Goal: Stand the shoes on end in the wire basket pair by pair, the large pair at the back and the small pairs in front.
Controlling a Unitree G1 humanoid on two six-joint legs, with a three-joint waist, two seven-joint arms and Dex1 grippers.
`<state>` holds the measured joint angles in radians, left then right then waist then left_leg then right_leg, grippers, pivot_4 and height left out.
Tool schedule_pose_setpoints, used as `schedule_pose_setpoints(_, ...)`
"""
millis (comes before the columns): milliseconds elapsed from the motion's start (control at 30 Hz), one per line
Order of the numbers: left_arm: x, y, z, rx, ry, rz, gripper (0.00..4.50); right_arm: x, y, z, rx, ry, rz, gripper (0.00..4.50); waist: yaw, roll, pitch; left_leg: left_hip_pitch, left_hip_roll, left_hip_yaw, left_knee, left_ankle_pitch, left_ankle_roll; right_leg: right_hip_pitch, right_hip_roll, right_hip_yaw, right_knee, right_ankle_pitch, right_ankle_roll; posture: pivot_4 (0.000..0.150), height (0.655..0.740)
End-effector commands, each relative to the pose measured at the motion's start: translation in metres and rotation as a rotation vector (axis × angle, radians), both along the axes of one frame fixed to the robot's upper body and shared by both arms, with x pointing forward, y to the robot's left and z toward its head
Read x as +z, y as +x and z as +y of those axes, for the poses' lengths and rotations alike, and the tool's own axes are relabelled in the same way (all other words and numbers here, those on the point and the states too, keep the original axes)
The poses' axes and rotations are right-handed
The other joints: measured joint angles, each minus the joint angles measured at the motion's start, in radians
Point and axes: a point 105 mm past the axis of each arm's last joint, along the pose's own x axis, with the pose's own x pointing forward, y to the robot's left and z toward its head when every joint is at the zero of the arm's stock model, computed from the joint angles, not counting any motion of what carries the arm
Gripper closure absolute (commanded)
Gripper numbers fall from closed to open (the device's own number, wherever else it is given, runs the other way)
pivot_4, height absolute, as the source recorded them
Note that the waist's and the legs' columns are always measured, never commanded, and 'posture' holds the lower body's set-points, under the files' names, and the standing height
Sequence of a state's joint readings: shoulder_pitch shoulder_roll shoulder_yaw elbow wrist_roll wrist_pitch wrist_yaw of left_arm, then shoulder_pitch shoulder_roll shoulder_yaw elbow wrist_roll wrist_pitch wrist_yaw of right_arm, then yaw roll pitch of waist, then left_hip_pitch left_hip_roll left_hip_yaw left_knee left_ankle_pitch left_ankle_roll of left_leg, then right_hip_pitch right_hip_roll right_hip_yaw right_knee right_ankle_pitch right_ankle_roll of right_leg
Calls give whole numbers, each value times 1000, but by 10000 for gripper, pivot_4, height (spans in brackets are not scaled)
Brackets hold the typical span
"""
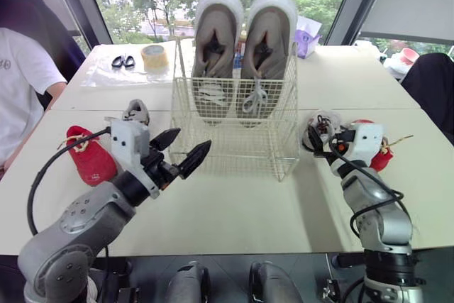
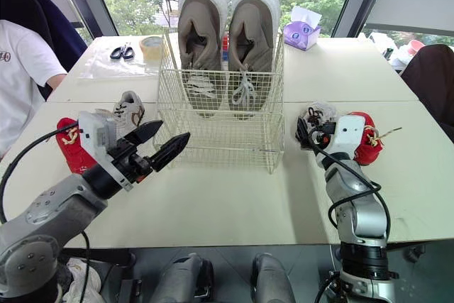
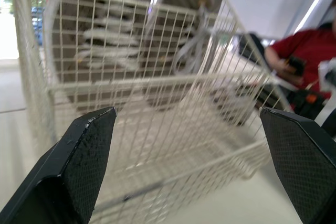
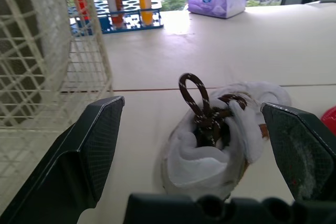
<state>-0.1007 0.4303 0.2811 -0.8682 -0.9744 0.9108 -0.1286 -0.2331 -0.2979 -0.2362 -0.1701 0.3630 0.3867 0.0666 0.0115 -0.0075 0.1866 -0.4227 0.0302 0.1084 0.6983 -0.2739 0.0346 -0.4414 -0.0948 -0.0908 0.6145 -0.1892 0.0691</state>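
Left gripper [image 1: 191,140]: fingers spread, empty, just before the wire basket's [image 1: 234,148] front-left corner.
Right gripper [image 4: 191,107]: fingers spread, 1 on each side of a small white shoe [image 4: 210,150] lying on the table [image 1: 234,211] right of the basket.
Small red shoes: 1 on the left [image 1: 89,155], 1 on the right [image 2: 365,136], both on the table.
Small pale shoe [image 1: 136,111]: left, near the red one.
Large pair [image 1: 216,33]: 2 shoes on end, at the basket's back.

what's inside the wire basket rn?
Wire basket holds the large grey pair, standing on end at the back; front half is bare mesh. Anything behind the pair is covered.
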Motion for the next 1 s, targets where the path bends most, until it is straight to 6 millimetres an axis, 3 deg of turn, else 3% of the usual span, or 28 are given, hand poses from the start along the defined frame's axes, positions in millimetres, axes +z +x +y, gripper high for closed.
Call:
schedule_pose_setpoints(33,9,-3,-3,-1,1,-62,454,1,8,3,-37,-8,-27,0,-1,0,0,0,0,0,0,0,0,0,0,0,0,0,0,1500,7400)
schedule_pose_setpoints(367,6,-4,-10,-47,87,-84,454,-42,42,-7,-229,-26,106,0,-6,1,0,0,0,0,-1,0,0,-1,0,0,0,0,-1,1500,7400)
schedule_pose_setpoints(467,6,-5,-9,-47,87,-85,0,-53,43,-11,-261,7,144,8137,-4,1,0,0,0,0,-1,0,0,-1,0,0,0,0,-1,1500,7400)
schedule_pose_setpoints(633,6,-5,-6,-43,90,-80,0,-56,40,-10,-253,28,138,30028,-2,1,-1,0,0,0,-1,0,0,1,0,0,-1,0,-1,1500,7400)
schedule_pose_setpoints(700,7,-4,-5,-49,79,-74,0,-52,38,-13,-262,29,118,36213,-2,1,-1,0,0,-1,-1,0,0,1,0,0,-1,0,-1,1500,7400)
schedule_pose_setpoints(733,10,-4,-5,-64,46,-68,0,-42,37,-18,-277,24,82,38518,-1,1,-1,0,0,-1,-1,0,0,1,0,0,-1,0,-1,1500,7400)
schedule_pose_setpoints(800,17,-5,-5,-112,-3,-52,0,-8,36,-29,-300,-10,-39,38518,2,1,0,0,0,-1,-1,0,0,0,0,0,-1,0,-1,1500,7400)
schedule_pose_setpoints(967,45,-12,14,-241,-154,-8,0,125,29,-51,-311,-141,-428,38518,-8,10,5,-3,-1,0,0,0,0,-4,-1,1,-1,0,-1,1500,7400)
schedule_pose_setpoints(1000,51,-12,18,-250,-180,-6,0,143,27,-52,-305,-151,-476,38518,-10,11,6,-3,-1,0,-1,0,-1,-4,-1,1,0,0,0,1500,7400)
